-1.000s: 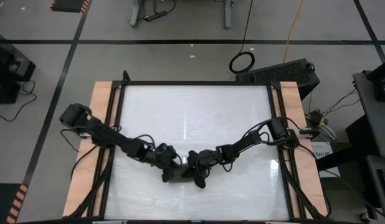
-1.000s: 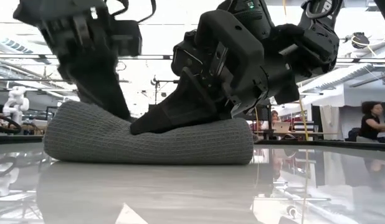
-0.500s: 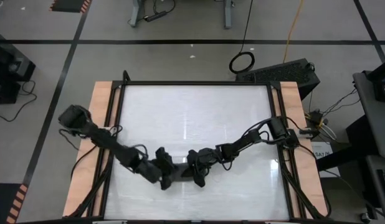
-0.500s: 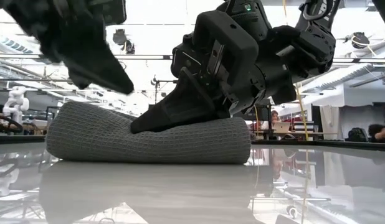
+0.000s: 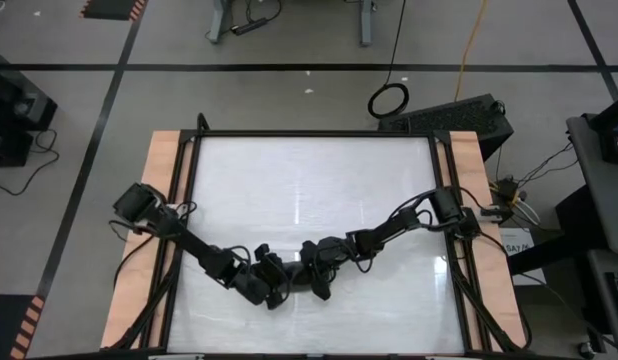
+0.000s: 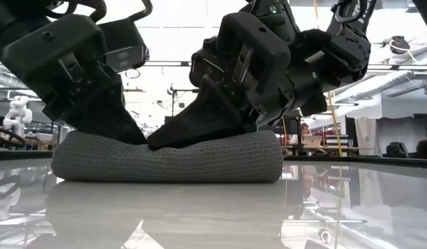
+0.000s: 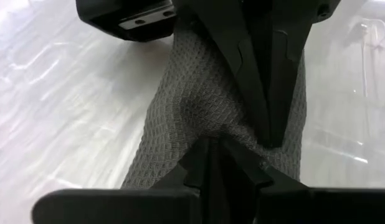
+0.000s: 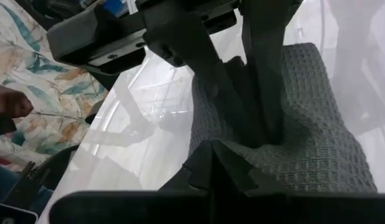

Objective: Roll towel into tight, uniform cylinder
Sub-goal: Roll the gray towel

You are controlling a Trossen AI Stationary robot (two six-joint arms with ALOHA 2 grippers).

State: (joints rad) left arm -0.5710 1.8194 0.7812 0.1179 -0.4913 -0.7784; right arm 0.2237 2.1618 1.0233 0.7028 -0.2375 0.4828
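Towel [image 6: 200, 159]: dark grey waffle cloth, rolled, lying on tabletop [image 6: 213, 214]. Left tool [image 6: 124, 135] and right tool [image 6: 162, 142], each pressed together, tips touching roll.

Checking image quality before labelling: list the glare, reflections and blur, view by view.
High view: pale glare streaks on the table. Low view: glossy top mirrors the towel, bright backlit ceiling. Left wrist view: nearest fingers soft, towel weave sharp.
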